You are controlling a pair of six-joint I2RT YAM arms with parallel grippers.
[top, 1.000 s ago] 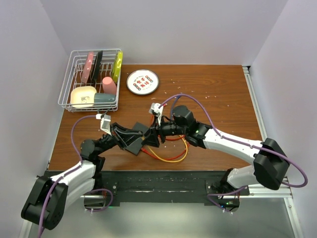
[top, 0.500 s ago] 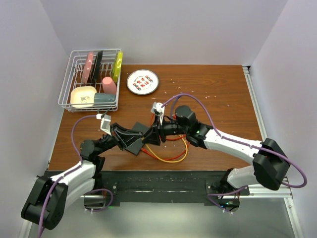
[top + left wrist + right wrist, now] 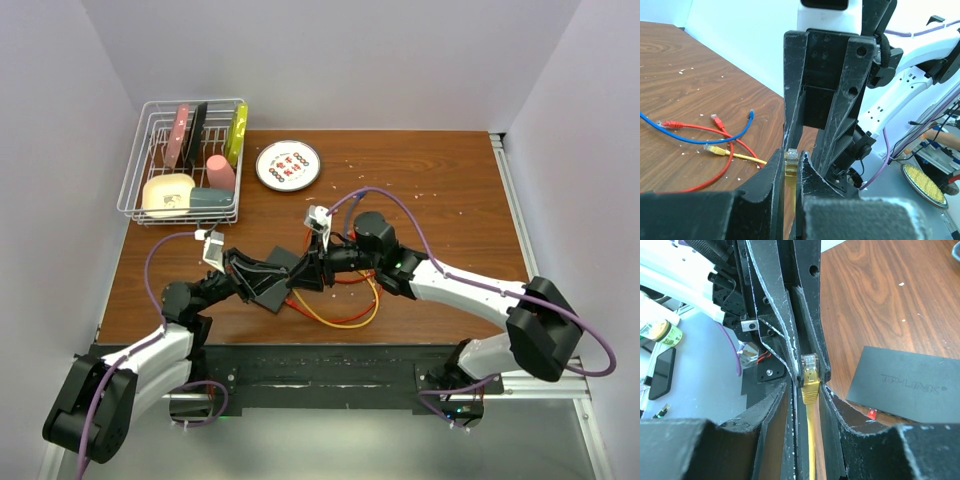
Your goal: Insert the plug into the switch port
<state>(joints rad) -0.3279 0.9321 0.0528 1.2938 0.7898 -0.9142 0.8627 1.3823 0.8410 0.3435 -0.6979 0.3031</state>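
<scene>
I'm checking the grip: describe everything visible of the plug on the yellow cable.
A clear plastic plug ends the yellow cable, behind it a yellow boot. It sits in the left claw, whose black fingers are shut on it. The right claw flanks the cable behind; whether it touches is unclear.

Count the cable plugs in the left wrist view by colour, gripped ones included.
Red plug: 2
Blue plug: 1
Yellow plug: 2, one loose, one gripped
Total: 5
</scene>
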